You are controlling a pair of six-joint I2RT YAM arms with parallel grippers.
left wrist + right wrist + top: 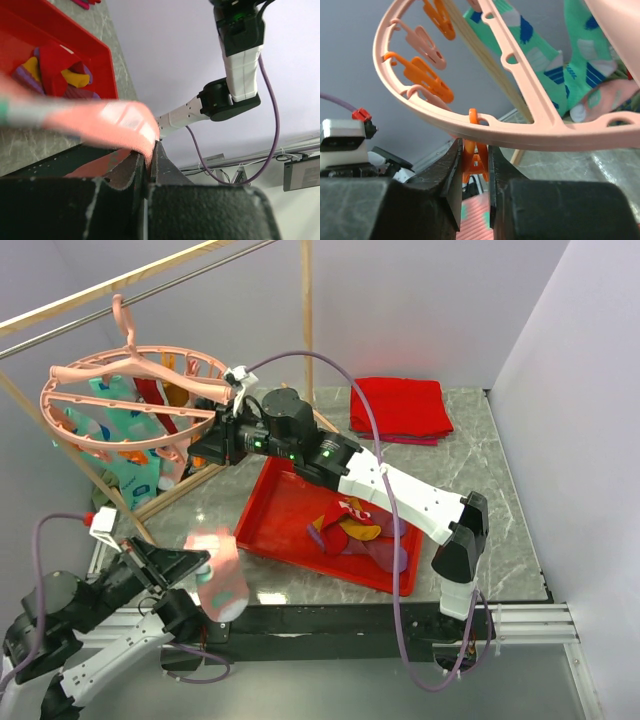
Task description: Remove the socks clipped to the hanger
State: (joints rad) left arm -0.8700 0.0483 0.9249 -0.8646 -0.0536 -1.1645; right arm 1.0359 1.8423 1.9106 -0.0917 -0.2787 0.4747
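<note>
The right arm (390,485) spans above the red tray (270,525), barring overhead passage. Wooden rack rail (185,490) and hanging socks (125,430) obstruct the hanger (130,444) underside. The table (500,500) right of the tray offers free room.

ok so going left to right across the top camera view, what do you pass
pink hanger → pink sock in the left pincer → red tray → folded red cloth
</note>
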